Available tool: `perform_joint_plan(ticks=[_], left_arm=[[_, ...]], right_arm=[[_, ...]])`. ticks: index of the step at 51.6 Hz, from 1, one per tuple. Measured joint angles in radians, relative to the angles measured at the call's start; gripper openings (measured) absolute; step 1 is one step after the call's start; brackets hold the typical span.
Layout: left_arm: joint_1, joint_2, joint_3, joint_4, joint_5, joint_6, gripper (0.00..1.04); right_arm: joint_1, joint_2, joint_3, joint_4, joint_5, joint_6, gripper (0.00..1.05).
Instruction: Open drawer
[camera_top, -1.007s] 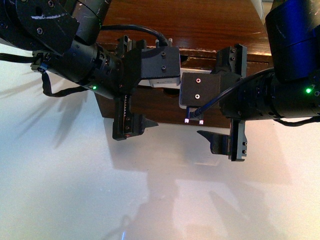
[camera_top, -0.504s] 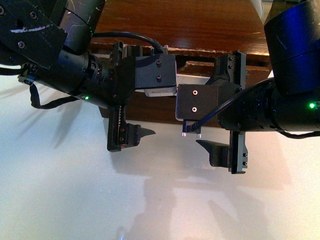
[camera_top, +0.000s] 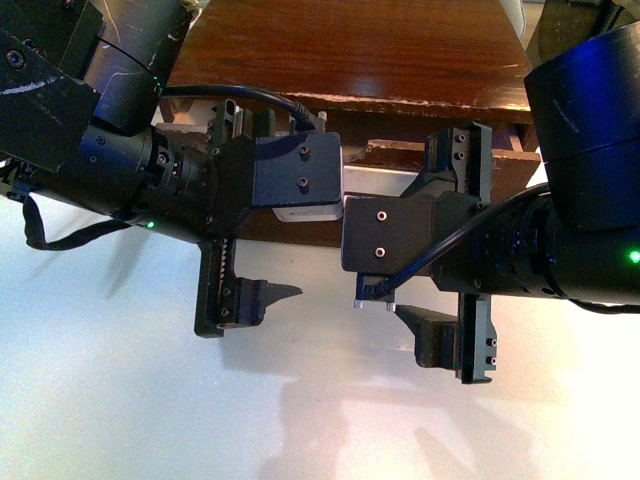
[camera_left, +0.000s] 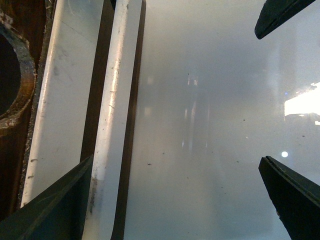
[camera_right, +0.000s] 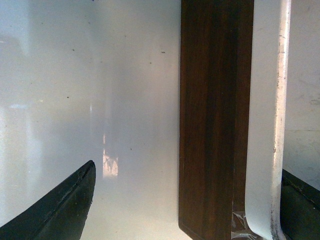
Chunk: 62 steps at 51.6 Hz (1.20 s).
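Table nearest, white. Left gripper fingers spread wide, white bar handle between them. Right gripper fingers spread, same handle. Drawer beyond, dark front showing, under dark wooden top.

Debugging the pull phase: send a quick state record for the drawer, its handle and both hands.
drawer: dark-brown wooden front; how far out it is cannot be told
handle: white bar, scuffed, running along the front
left hand: open, one finger on either side of the handle
right hand: open, one finger on either side of the handle
contact: cannot tell whether any finger touches the handle
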Motion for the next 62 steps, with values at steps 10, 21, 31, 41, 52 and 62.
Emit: perform_joint_plan(ticks=[10,21,31,41,52,62], left_arm=[[-0.003,-0.021,-0.029,-0.006,0.007,0.006,0.96],[-0.004,-0.064,-0.093,-0.016,0.028,0.029,0.96],[-0.005,-0.091,-0.126,-0.025,0.038,0.032,0.96],[-0.005,-0.114,-0.150,-0.030,0.043,0.032,0.96],[-0.002,-0.129,-0.161,-0.027,0.044,0.027,0.96],[0.005,-0.160,-0.179,-0.014,0.045,-0.001,0.96]], right_arm=[[0.017,-0.021,-0.029,0.001,0.003,0.013,0.96],[0.051,-0.066,-0.086,0.001,0.003,0.016,0.96],[0.071,-0.090,-0.113,0.000,0.001,0.017,0.96],[0.088,-0.104,-0.125,-0.005,-0.002,0.016,0.96],[0.096,-0.108,-0.128,0.005,0.000,0.017,0.96],[0.095,-0.117,-0.134,0.028,0.017,0.017,0.96]])
